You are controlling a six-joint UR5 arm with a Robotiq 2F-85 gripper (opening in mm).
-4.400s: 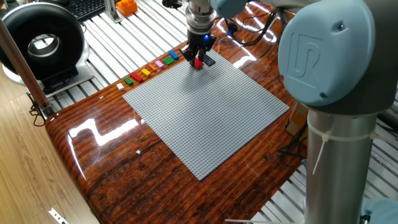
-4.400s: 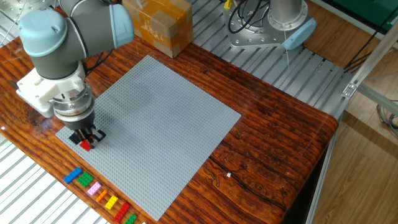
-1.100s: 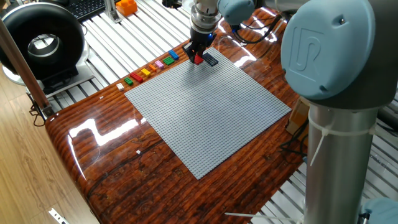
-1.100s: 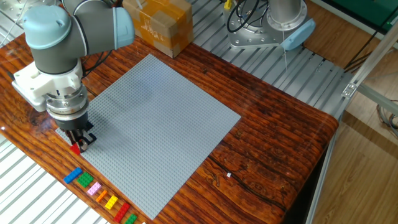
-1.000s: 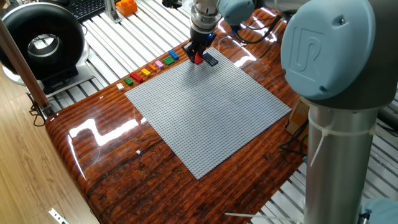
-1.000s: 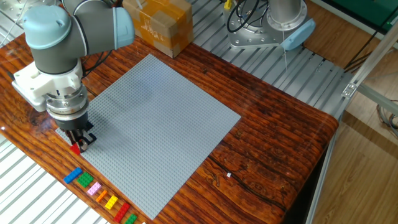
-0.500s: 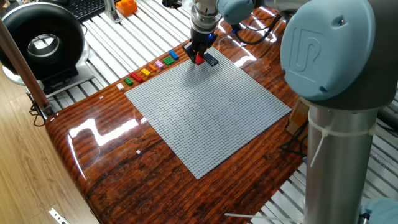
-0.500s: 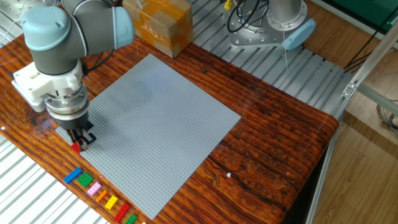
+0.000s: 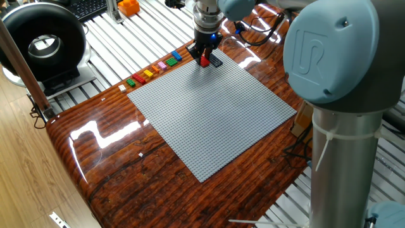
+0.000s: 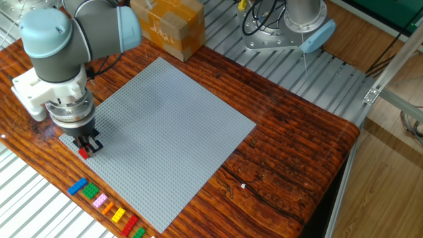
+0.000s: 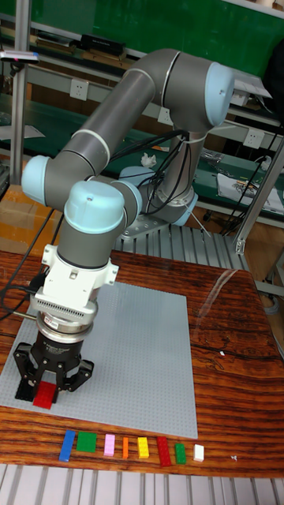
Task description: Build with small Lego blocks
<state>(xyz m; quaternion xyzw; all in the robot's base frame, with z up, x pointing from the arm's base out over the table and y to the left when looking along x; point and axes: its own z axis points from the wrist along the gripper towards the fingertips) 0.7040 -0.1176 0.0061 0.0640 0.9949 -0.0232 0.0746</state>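
Note:
My gripper [image 9: 204, 57] [image 10: 84, 149] [image 11: 49, 385] is shut on a small red Lego block [image 9: 204, 62] [image 10: 83, 154] [image 11: 45, 394]. It holds the block low over one corner of the grey baseplate [image 9: 212, 114] [image 10: 165, 125] [image 11: 142, 355]. A dark block [image 9: 216, 61] [image 11: 28, 388] sits on the plate right beside the fingers. A row of small Lego blocks [image 9: 152, 71] [image 10: 106, 206] [image 11: 126, 447] lies on the wood along the plate's edge, in blue, green, pink, orange, yellow and red.
A cardboard box [image 10: 165, 26] stands past the plate's far corner. A black ring-shaped device [image 9: 41, 44] and an orange object [image 9: 128, 6] sit on the slatted surface beyond the table. The arm's bulky base [image 9: 342, 95] rises at the table's side.
Since four seconds ago the gripper carried the red block toward the plate's corner. In the last half second it shifted slightly back toward the dark block, still shut.

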